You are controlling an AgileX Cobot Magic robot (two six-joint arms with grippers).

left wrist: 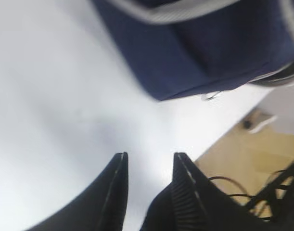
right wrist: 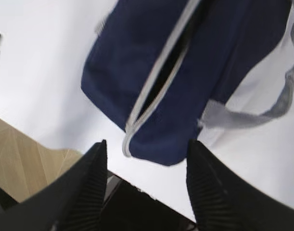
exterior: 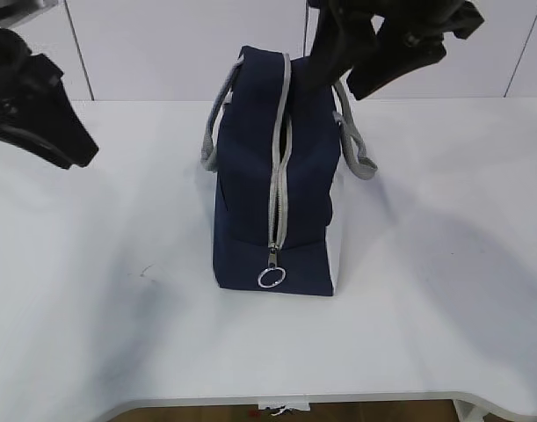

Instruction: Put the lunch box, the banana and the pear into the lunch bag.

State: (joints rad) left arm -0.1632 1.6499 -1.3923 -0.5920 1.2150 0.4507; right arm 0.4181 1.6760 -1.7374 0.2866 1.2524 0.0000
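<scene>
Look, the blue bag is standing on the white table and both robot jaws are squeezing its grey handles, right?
Not quite. The lunch bag does stand on the white table, but neither gripper touches its handles. Both wrist views show open, empty jaws.

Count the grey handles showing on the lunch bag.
2: one handle hangs off the left side of the lunch bag, the other handle off its right side. None seems hidden.

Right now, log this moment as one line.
lunch bag: upright, zipper partly open | left claw: open, empty | right claw: open, empty, above bag | food: unseen
</scene>
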